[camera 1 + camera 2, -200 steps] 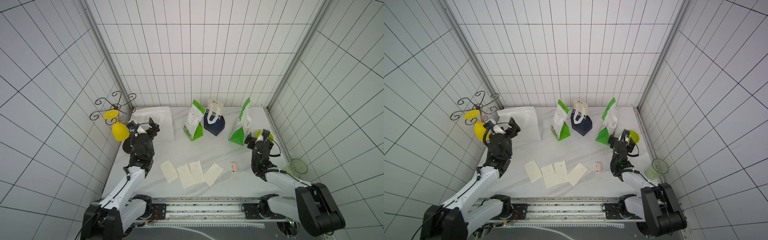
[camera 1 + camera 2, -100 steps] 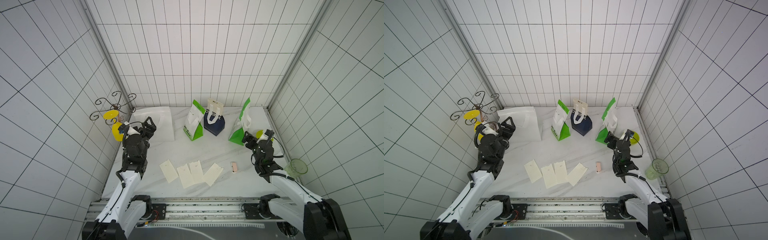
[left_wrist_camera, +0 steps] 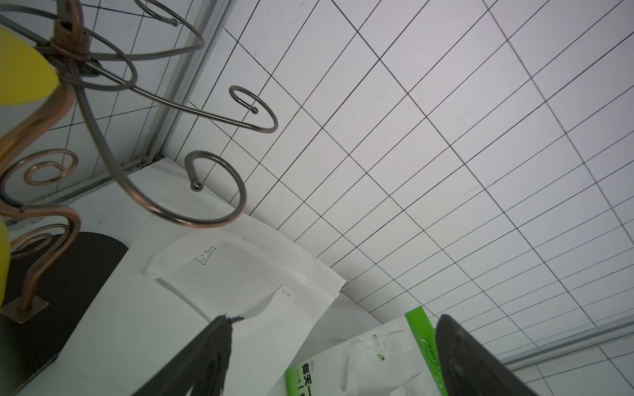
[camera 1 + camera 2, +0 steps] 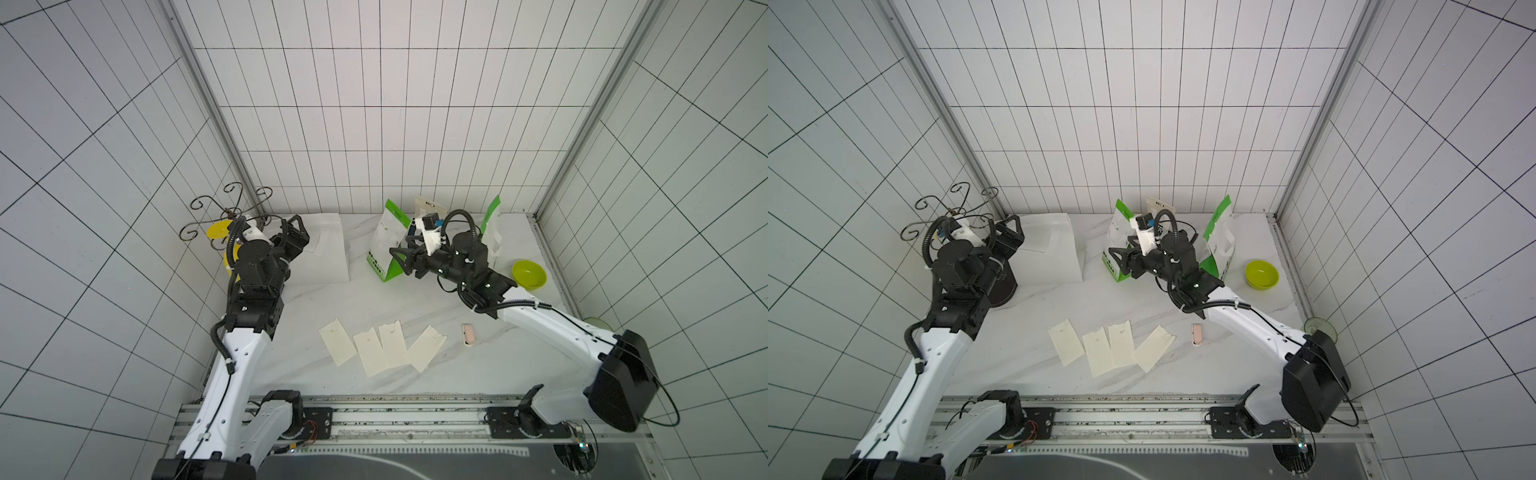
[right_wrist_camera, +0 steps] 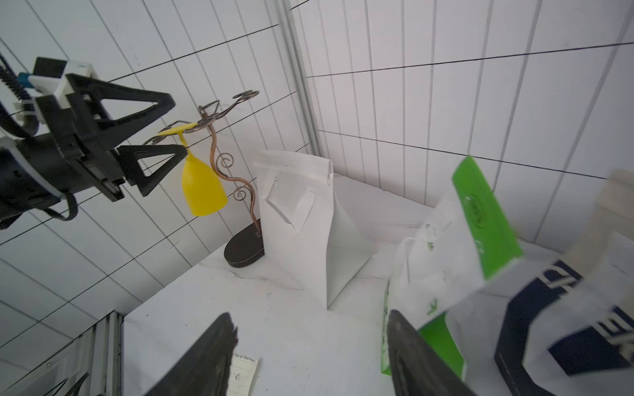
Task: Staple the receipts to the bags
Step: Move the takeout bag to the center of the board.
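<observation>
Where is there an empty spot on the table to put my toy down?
The widest bare patch of table is the middle strip, between the bags at the back and the receipts in front. A smaller one lies between the receipts and the left arm. The back is crowded: bags, green bowl, and the right gripper hanging there.

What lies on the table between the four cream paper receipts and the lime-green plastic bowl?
A small pink stapler, lying flat beside the nearest receipt, seen in both top views; the right arm crosses above the rest.
</observation>
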You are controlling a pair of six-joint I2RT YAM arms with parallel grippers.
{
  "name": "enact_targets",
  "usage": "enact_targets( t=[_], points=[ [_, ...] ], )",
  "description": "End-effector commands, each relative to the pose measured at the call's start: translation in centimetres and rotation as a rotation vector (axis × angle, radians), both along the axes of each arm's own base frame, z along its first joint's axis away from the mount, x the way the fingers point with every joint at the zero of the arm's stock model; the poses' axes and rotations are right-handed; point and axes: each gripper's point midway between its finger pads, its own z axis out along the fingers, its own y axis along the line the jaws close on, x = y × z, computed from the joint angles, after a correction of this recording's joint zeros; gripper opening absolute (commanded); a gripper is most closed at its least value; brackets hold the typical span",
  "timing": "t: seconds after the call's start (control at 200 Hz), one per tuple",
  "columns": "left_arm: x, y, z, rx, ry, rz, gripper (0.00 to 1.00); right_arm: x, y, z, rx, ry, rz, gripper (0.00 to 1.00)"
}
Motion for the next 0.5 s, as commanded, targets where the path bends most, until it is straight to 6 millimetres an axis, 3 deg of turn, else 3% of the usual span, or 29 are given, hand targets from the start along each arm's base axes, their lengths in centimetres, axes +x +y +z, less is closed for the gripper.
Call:
enact_targets(
  t=[0.0,0.295,0.495],
  points=[
    [0.2,0.4,-0.4,0.030,0.054,0.007,0.91,-0.4,4.4,3.4,-0.040,-0.096,0.131,0.68],
    [0.5,0.2,-1.2,-0.001,0.061,-0.002,0.94,5.4,11.7,3.5,-0.014,-0.107,0.162,0.65],
    [0.9,-0.4,-1.4,-0.008,0.065,-0.033,0.94,10.5,14.4,2.3,0.008,-0.116,0.096,0.65]
  ],
)
